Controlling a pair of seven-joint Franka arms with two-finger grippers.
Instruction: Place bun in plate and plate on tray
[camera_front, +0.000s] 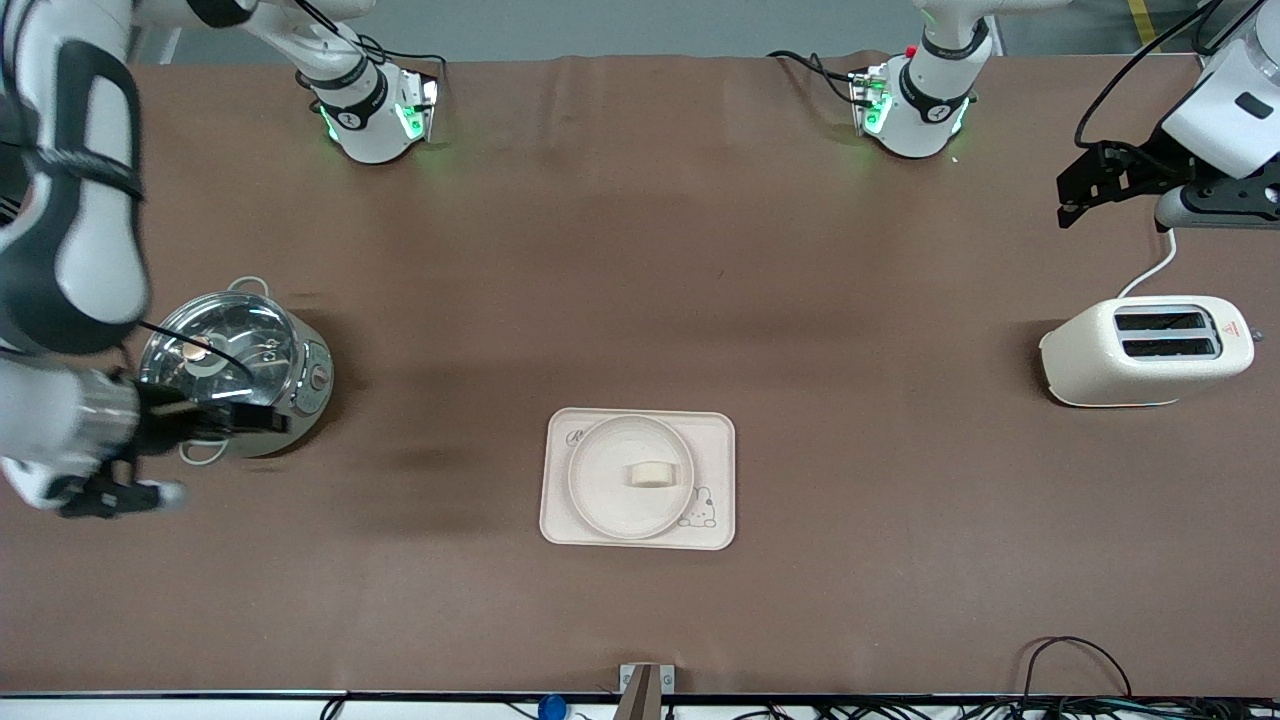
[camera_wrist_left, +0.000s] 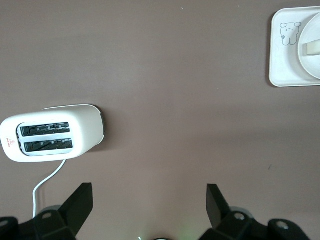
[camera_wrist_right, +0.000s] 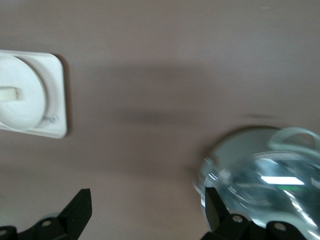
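Observation:
The tray (camera_front: 715, 440) lies on the brown table, toward the front camera. The plate (camera_front: 605, 500) sits on it, and the bun (camera_front: 650, 473) lies in the plate. My left gripper (camera_front: 1075, 200) is open and empty, up over the table near the toaster at the left arm's end. My right gripper (camera_front: 200, 455) is open and empty, beside the pale green pot at the right arm's end. The left wrist view shows its gripper (camera_wrist_left: 149, 200), the tray (camera_wrist_left: 285, 65), plate (camera_wrist_left: 311, 65) and bun (camera_wrist_left: 312, 47). The right wrist view shows its gripper (camera_wrist_right: 148, 205), the tray (camera_wrist_right: 52, 100), plate (camera_wrist_right: 17, 107) and bun (camera_wrist_right: 7, 93).
A cream two-slot toaster (camera_front: 1140, 350) with a white cord stands at the left arm's end and shows in the left wrist view (camera_wrist_left: 50, 135). A pale green pot with a glass lid (camera_front: 235, 360) stands at the right arm's end and shows in the right wrist view (camera_wrist_right: 270, 185).

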